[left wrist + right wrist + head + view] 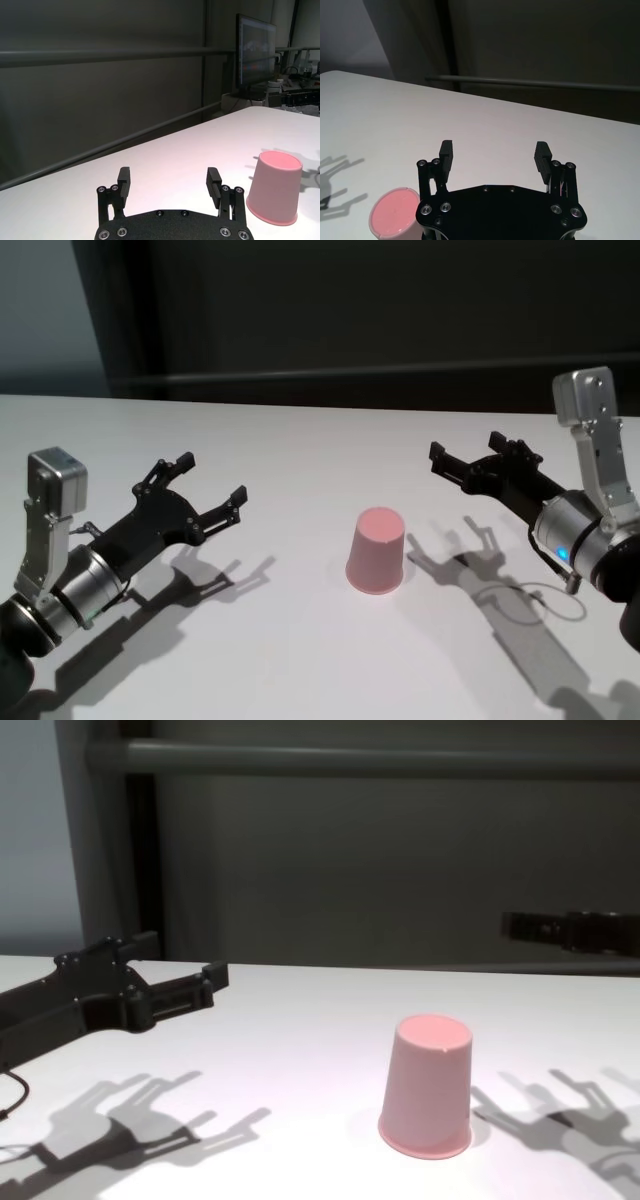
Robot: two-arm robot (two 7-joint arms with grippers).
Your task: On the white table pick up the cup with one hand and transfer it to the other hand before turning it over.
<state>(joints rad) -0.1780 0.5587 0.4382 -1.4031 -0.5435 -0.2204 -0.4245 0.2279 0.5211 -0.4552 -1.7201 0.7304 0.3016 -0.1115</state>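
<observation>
I've got the cup (377, 551) sitting upside down on the white desk (300, 460), wide rim on the surface, narrow flat base up, roughly mid-desk btwn both arms and touching neither. Left gripper (212, 487) hovers off to the cup's left, fingers spread wide, nothing in them. Right gripper (466, 462) hangs to the cup's right and a bit farther back, also spread wide and empty.

Risks as I see them: walls are smooth and taper upward in this pose, so if I pinch too near the base the cup could squirt out or ride up btwn the pads. It looks light, so a finger clipping the side on approach would prob. shove or tip it rather than seat it. At handover, both grippers need room on a small body w/o colliding; if the 1st grip takes the middle, the 2nd has little left to take. Letting go before the 2nd grip is firm = drop.

Surface: plain matte white, flat, hard shadows of both grippers on it. Thin loop (520, 602) on the desk near the right arm is just the shadow of the arm's cable. Room behind is dark, w/ a horizontal rail (360, 758); a monitor (255, 50) shows in the left wrist view.
</observation>
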